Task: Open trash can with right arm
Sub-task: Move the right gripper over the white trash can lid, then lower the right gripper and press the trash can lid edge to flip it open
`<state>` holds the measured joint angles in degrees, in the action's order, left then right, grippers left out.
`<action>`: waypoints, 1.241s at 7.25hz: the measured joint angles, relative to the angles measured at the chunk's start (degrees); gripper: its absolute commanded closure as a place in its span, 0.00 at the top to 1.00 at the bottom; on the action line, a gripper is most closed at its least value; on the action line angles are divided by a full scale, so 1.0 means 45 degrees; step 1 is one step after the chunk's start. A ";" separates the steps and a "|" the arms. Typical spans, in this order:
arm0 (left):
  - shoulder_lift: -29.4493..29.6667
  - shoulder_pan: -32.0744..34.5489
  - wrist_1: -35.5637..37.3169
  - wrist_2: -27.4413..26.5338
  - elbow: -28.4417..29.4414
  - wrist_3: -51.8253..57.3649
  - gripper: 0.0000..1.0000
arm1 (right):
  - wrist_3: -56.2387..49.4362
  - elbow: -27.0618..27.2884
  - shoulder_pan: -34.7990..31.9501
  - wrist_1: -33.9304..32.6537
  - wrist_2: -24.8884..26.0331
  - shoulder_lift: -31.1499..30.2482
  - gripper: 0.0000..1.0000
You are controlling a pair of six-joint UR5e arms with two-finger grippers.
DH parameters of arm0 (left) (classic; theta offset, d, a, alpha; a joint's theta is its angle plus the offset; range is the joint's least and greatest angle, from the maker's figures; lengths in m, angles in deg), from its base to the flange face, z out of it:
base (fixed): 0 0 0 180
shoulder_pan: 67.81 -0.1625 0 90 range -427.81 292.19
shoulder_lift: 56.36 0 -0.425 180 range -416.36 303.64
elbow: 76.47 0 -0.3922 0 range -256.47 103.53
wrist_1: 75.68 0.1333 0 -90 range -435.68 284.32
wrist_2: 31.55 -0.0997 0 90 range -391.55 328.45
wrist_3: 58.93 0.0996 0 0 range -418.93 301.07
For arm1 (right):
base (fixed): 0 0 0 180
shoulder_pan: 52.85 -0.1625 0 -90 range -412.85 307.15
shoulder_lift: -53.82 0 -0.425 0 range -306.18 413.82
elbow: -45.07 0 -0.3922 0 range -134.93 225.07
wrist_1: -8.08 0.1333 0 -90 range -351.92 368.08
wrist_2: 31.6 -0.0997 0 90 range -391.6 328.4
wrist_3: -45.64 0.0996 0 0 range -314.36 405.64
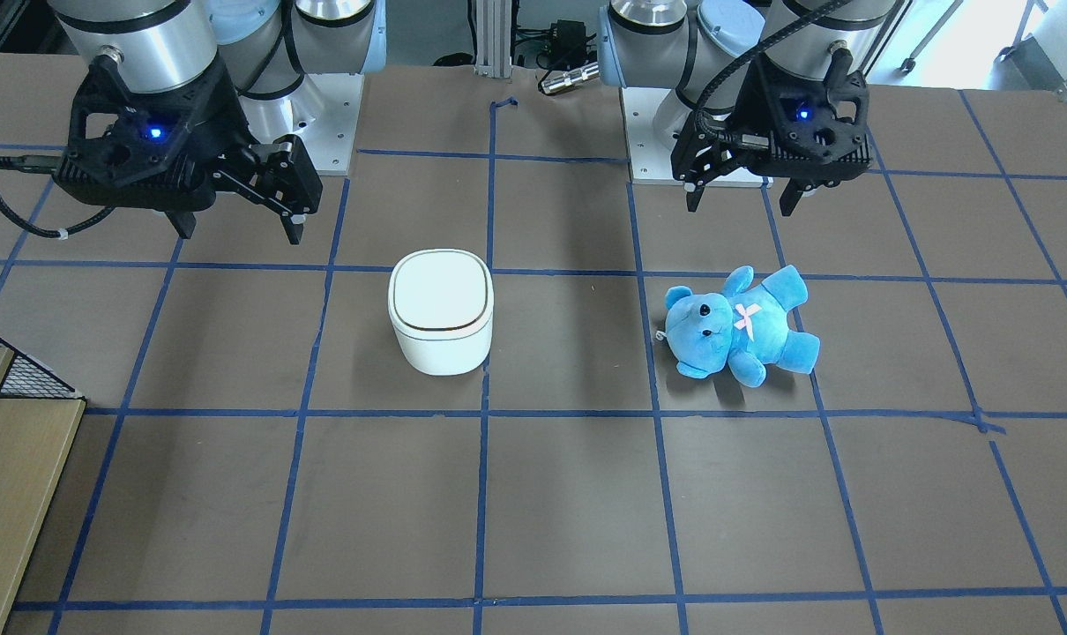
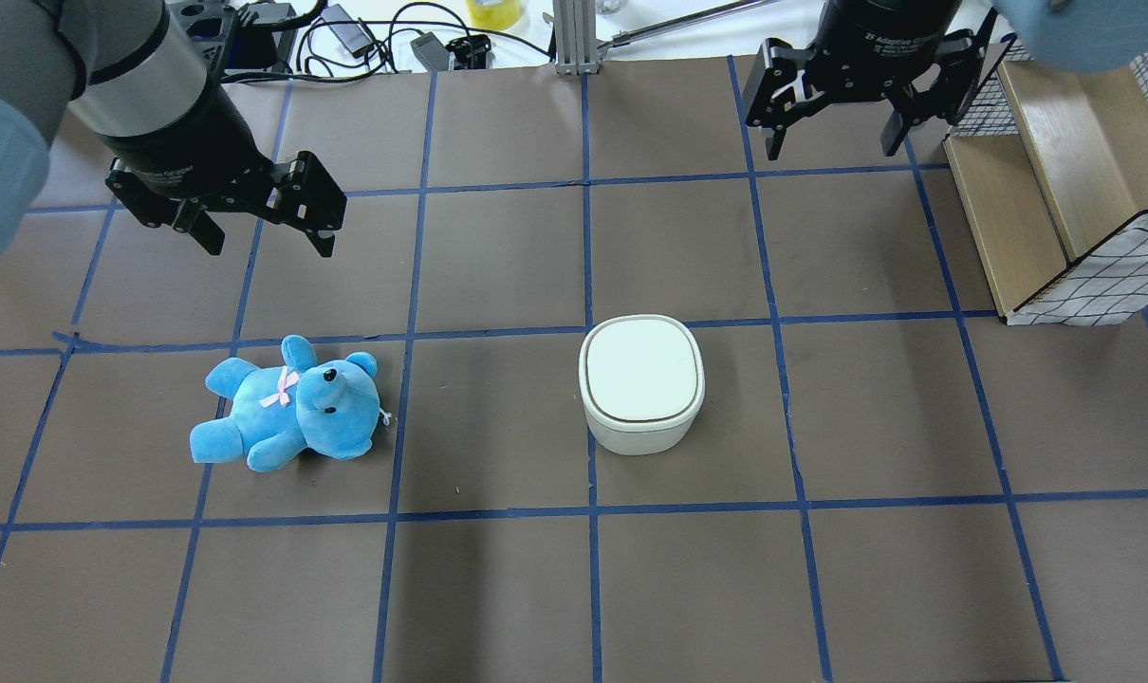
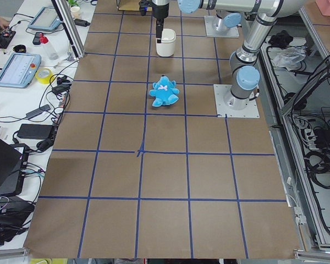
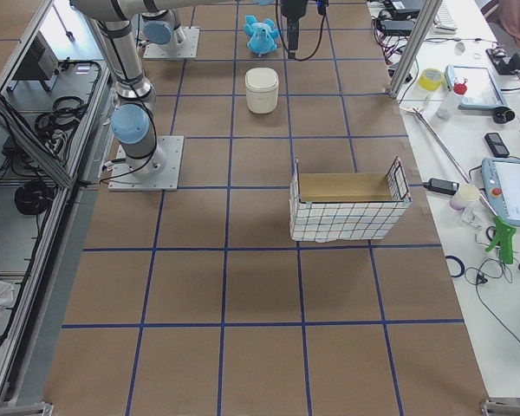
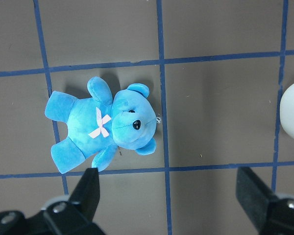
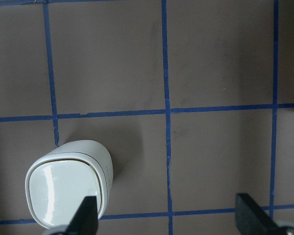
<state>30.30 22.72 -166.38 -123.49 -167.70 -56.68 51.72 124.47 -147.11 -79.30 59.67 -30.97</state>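
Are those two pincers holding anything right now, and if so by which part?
Nothing. The left pincer and the right pincer both hang open and empty.

Smooth white plastic on the trash can [image 2: 641, 429], with a soft sheen across its lid. Fuzzy blue plush on the teddy bear [image 2: 289, 417] and a pink cloth bow. Matt brown paper-like sheeting over the table [image 2: 498, 266], lined with blue tape. Matt black plastic on the right gripper [image 2: 834, 150]. Brushed silver metal on the right arm [image 1: 137, 40].

Trash can [image 2: 642, 381] right of teddy [image 2: 294, 415]
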 measured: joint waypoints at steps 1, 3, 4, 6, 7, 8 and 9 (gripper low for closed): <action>0.0000 0.0000 0.0000 0.0002 0.0000 0.0000 1.00 | -0.0016 -0.0011 0.0000 -0.0062 -0.0012 -0.0009 1.00; 0.0000 0.0000 0.0000 0.0003 0.0000 -0.0012 1.00 | 0.0028 0.0005 -0.0035 -0.0095 -0.0031 -0.0020 0.71; 0.0000 0.0000 0.0000 0.0003 0.0000 -0.0013 1.00 | 0.0148 0.0025 -0.0080 -0.0092 -0.0120 -0.0031 0.30; 0.0000 0.0000 0.0000 0.0003 0.0000 -0.0001 1.00 | 0.1105 0.0052 -0.0455 -0.0077 -0.0772 0.0015 0.00; 0.0000 0.0000 0.0000 0.0003 0.0000 0.0003 1.00 | 0.1513 0.0089 -0.0883 -0.0092 -0.0934 0.0096 0.00; 0.0000 0.0004 0.0000 0.0003 0.0000 0.0001 1.00 | 0.1939 0.0164 -0.1393 -0.0104 -0.0987 0.0257 0.00; 0.0000 0.0005 0.0000 0.0003 0.0000 -0.0007 1.00 | 0.2555 0.0305 -0.1956 -0.0224 -0.1021 0.0596 0.00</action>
<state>30.30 22.74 -166.38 -123.48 -167.70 -56.71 63.21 125.84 -155.91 -80.31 55.08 -28.29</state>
